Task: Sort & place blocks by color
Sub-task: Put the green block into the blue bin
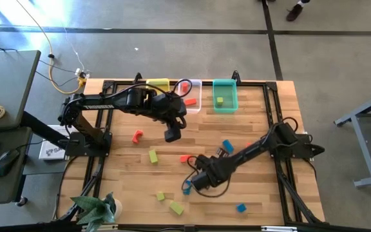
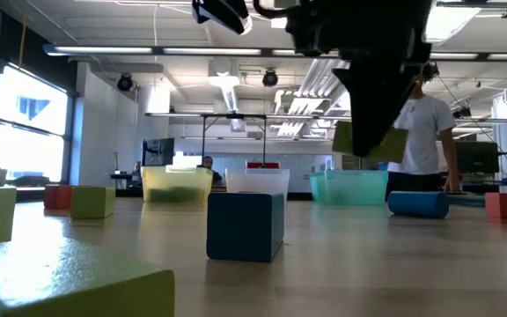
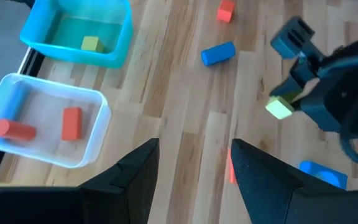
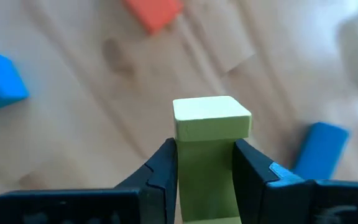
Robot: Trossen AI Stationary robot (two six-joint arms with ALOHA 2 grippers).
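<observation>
bins x3 (image 1: 225, 82) | blks (image 1: 153, 156): red 5, blue 3, ylw-grn 5

blocks (image 1: 153, 156) scattered on table (image 1: 263, 129), bins (image 1: 225, 95) along far edge

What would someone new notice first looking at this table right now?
Probably the right end effector, over the middle of the table, pinching a yellow-green block held off the wood. Next, three bins along the far edge: yellow, clear with red pieces, teal with one green block. The left end effector hangs open near them, holding nothing.
</observation>
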